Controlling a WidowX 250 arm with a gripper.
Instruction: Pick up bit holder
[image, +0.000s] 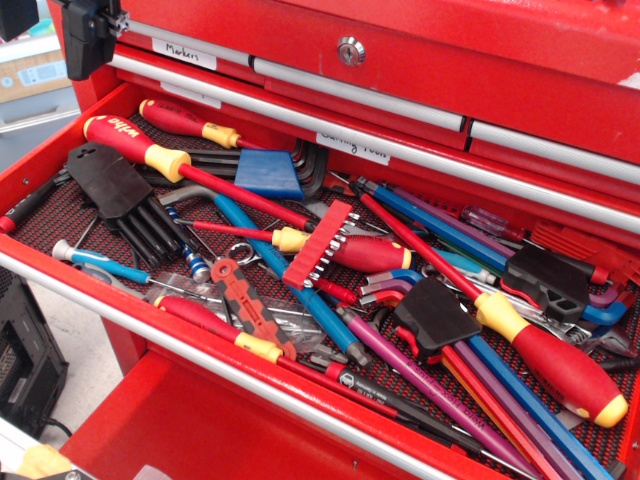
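Red drawer surface (60, 150) is carrying the bit holder (320, 243) near its middle; the gripper (92, 35) is hovering beyond the far-left corner, jaws' opening unclear.

Bit holder (320, 243) atop cluttered drawer (60, 150) tools

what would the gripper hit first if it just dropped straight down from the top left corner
Hard to say: only part of the gripper shows and depth is unclear. It seems to point down, where the red-and-yellow screwdrivers and black hex key holder lie. The bit holder sits well off to the right.
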